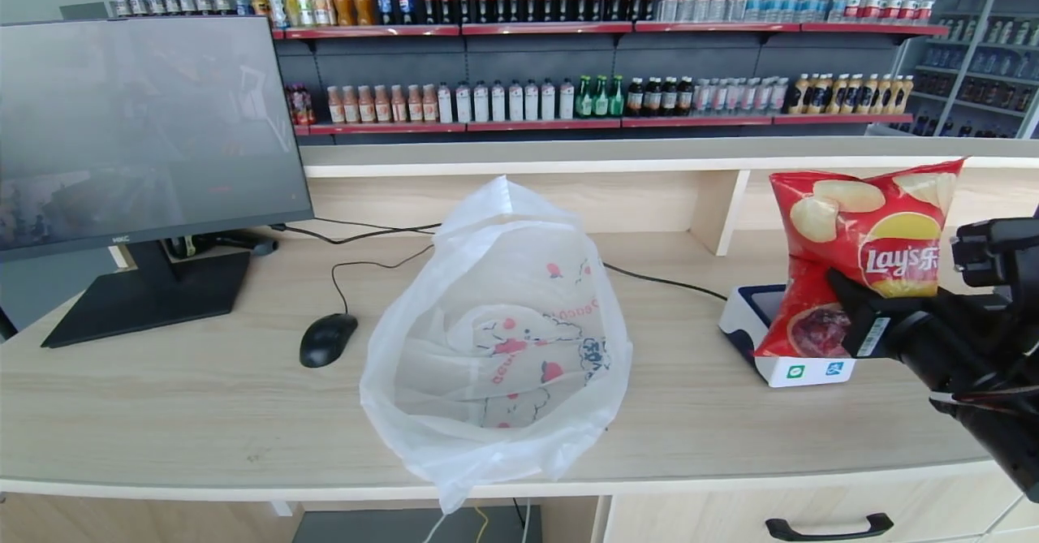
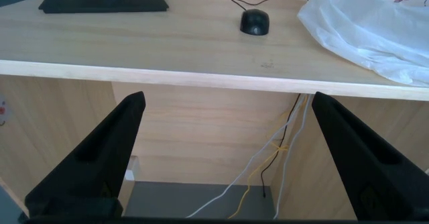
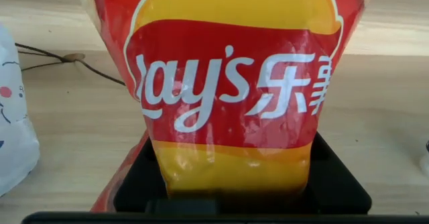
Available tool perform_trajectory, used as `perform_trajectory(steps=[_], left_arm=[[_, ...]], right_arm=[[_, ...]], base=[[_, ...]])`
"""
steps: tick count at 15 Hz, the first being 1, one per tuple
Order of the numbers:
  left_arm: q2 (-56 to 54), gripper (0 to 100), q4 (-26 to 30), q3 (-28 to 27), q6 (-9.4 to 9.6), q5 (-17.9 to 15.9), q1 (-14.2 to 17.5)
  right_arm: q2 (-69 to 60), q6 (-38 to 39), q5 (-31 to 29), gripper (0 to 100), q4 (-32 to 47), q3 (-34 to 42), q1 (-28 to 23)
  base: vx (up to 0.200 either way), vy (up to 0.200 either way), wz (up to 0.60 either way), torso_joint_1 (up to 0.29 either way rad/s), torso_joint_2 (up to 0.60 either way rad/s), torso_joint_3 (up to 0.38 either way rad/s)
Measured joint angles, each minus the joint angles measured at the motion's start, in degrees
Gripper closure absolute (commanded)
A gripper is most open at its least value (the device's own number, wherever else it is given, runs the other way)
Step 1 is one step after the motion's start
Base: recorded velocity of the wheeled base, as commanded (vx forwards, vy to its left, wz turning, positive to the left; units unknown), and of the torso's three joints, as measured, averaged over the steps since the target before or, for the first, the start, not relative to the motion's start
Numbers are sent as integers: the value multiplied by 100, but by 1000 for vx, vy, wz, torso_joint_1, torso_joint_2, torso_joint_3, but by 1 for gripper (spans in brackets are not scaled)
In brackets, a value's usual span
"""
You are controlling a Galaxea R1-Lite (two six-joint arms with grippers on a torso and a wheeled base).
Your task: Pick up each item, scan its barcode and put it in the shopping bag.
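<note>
A red and yellow chips bag [image 1: 852,251] hangs upright at the right of the counter, with my right gripper [image 1: 859,309] shut on its lower part. The bag's bottom edge hangs just above a white and dark blue scanner box [image 1: 799,369]. The right wrist view shows the bag's front [image 3: 228,96] up close. A white plastic shopping bag [image 1: 495,324] stands open in the middle of the wooden counter [image 1: 203,413]. My left gripper [image 2: 221,157] is open and holds nothing, beyond the counter's front edge, with the shopping bag [image 2: 375,29] up to one side.
A monitor [image 1: 138,129] on a black stand fills the counter's left. A black mouse [image 1: 327,338] lies between it and the shopping bag, its cable trailing back. A raised ledge runs along the counter's rear, with bottle shelves behind. A drawer handle [image 1: 828,527] sits below the front edge.
</note>
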Motion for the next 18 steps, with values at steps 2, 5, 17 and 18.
perform_trajectory(steps=[2, 5, 17, 18], left_arm=[[0, 0, 0, 0, 0, 0, 0], [0, 0, 0, 0, 0, 0, 0], [0, 0, 0, -2, 0, 0, 0], [0, 0, 0, 0, 0, 0, 0]], right_arm=[[100, -200, -35, 100, 176, -211, -9], [152, -355, -222, 100, 460, -360, -11], [39, -229, -169, 100, 1076, -395, -160], [37, -158, -176, 100, 1073, -364, -160]], base=[[0, 0, 0, 0, 0, 0], [0, 0, 0, 0, 0, 0], [0, 0, 0, 0, 0, 0], [0, 0, 0, 0, 0, 0]])
